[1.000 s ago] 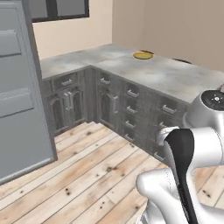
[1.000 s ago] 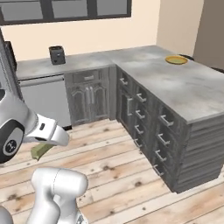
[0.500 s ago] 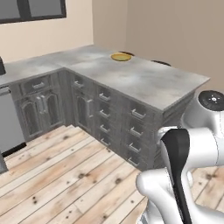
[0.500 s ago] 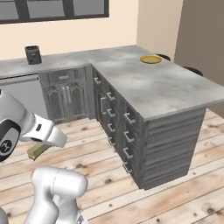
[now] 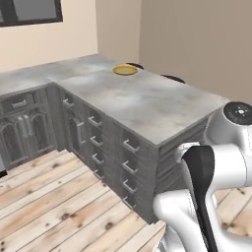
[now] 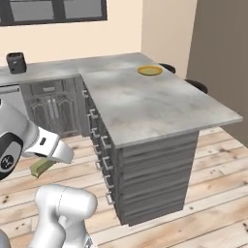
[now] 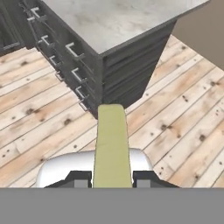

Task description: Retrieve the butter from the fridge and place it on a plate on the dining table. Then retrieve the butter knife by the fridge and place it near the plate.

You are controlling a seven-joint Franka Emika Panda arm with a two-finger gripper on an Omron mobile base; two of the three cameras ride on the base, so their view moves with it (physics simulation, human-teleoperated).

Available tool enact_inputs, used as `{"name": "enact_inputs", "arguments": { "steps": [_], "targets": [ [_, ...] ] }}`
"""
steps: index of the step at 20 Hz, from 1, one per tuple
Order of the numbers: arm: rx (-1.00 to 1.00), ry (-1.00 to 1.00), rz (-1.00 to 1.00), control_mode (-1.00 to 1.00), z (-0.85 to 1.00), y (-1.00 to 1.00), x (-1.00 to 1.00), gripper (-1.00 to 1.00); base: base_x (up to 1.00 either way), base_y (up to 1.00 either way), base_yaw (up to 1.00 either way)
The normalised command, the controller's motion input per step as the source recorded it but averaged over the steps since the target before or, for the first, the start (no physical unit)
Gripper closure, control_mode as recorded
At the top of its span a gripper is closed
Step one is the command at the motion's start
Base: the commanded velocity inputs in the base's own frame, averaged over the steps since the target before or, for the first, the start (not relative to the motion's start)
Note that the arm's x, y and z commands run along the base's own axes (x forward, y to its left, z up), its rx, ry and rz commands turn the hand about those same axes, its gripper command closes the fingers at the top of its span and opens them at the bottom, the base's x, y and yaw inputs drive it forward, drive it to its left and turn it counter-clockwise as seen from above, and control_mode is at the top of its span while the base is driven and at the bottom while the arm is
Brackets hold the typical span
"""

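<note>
Bare marble dining table top apart from plate at far end, stools beyond, drawer fronts below

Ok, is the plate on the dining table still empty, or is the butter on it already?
Empty. The plate lies bare on the dining table, while the butter sits clamped between the gripper fingers, high over the wooden floor.

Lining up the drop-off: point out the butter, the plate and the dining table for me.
butter (image 7: 112,144), hand view, middle of the stick.
plate (image 6: 149,70), right base view, its centre.
dining table (image 6: 145,104), right base view, bare marble top.
</note>
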Motion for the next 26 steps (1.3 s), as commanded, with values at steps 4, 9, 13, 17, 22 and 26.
{"name": "enact_inputs", "arguments": {
  "steps": [4, 9, 13, 17, 22, 26],
  "targets": [
    [0.00, 0.00, 0.00, 1.00, 0.00, 0.00, 0.00, 1.00, 0.74, -1.00, 0.24],
    [0.00, 0.00, 0.00, 1.00, 0.00, 0.00, 0.00, 1.00, 0.63, -1.00, 0.30],
    [0.00, 0.00, 0.00, 1.00, 0.00, 0.00, 0.00, 1.00, 0.25, -1.00, 0.38],
    [0.00, 0.00, 0.00, 1.00, 0.00, 0.00, 0.00, 1.00, 0.00, -1.00, 0.26],
    [0.00, 0.00, 0.00, 1.00, 0.00, 0.00, 0.00, 1.00, 0.00, -1.00, 0.20],
    [0.00, 0.00, 0.00, 1.00, 0.00, 0.00, 0.00, 1.00, 0.00, -1.00, 0.23]
  ]
}}
